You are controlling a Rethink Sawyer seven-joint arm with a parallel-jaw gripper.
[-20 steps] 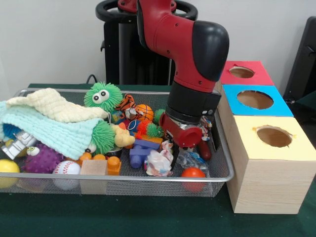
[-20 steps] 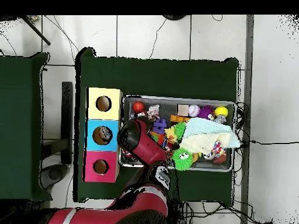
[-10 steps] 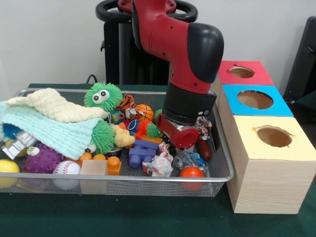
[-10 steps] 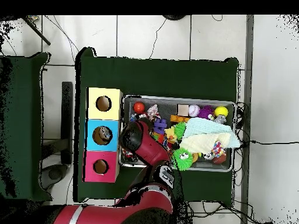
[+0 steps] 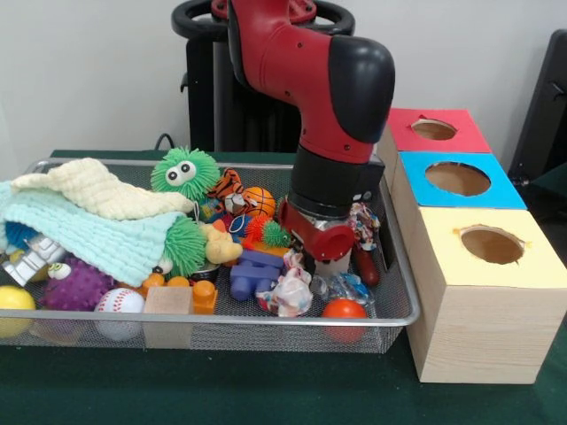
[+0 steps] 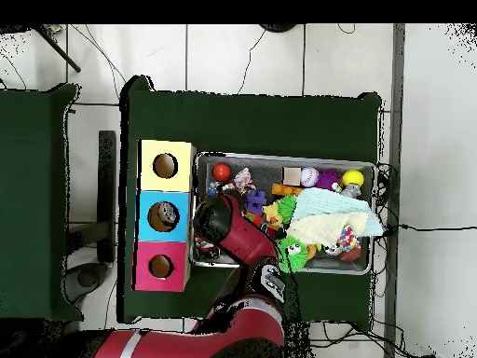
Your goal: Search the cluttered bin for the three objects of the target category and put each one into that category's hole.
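Observation:
The wire bin (image 5: 390,312) holds mixed toys. My gripper (image 5: 312,264) hangs low over the bin's right part, above a crumpled patterned wrapper (image 5: 288,290) and a clear crinkled packet (image 5: 341,285). The arm's wide wrist covers the gripper's tip. Left of it lies a purple block (image 5: 252,273), and a red ball (image 5: 345,310) rests at the front rim. Three boxes with round holes stand to the right: yellow (image 5: 492,243), blue (image 5: 458,179) and red (image 5: 434,129). In the overhead view the arm (image 6: 224,224) covers the bin's left end beside the boxes (image 6: 165,215).
A mint cloth (image 5: 84,235) and a cream cloth (image 5: 97,190) cover the bin's left half. Around them lie a green fuzzy toy (image 5: 183,173), a small basketball (image 5: 258,201), a baseball (image 5: 120,303), a purple spiky ball (image 5: 78,285), a wooden block (image 5: 168,301) and a yellow ball (image 5: 13,299).
The arm has shifted a little to the left in the front view. The toys lie where they were.

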